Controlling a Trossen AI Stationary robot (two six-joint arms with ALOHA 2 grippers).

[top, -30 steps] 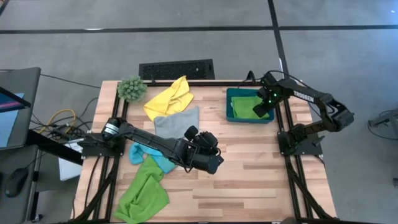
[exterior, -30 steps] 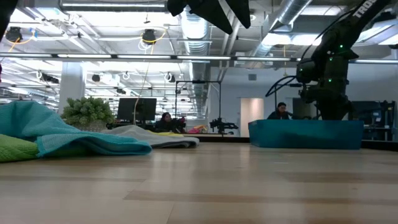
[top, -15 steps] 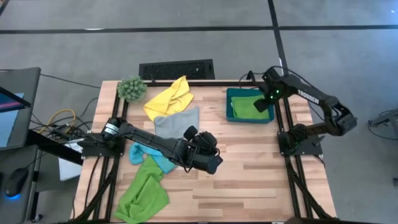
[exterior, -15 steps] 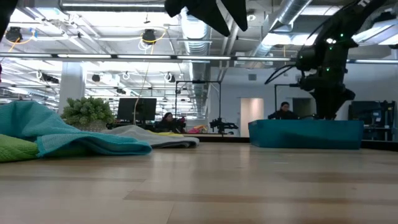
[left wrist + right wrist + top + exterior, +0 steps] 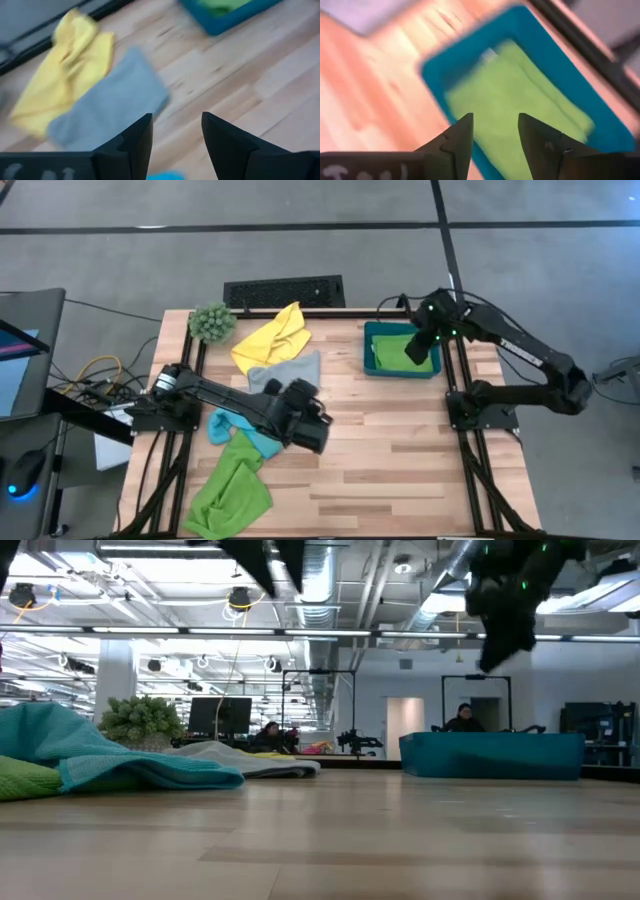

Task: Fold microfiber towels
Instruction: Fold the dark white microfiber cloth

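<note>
A yellow towel (image 5: 272, 337), a grey towel (image 5: 285, 370), a light blue towel (image 5: 240, 435) and a lime green towel (image 5: 230, 490) lie crumpled on the table's left half. A folded lime green towel (image 5: 520, 100) lies in the teal bin (image 5: 372, 360) at the far right. My left gripper (image 5: 177, 132) is open and empty, above the table just near of the grey towel (image 5: 110, 105). My right gripper (image 5: 495, 132) is open and empty, above the bin's green towel (image 5: 398, 350).
A fuzzy green plant ball (image 5: 211, 322) stands at the far left corner. A black keyboard (image 5: 284, 290) lies beyond the far edge. Bare wood (image 5: 400, 460) fills the table's middle and near right. People sit in the room behind the table (image 5: 462, 718).
My left gripper has gone toward the table's left edge and a little farther, toward the grey towel. My right gripper has risen above the teal bin, clear of the folded green towel. The towels have stayed where they were.
</note>
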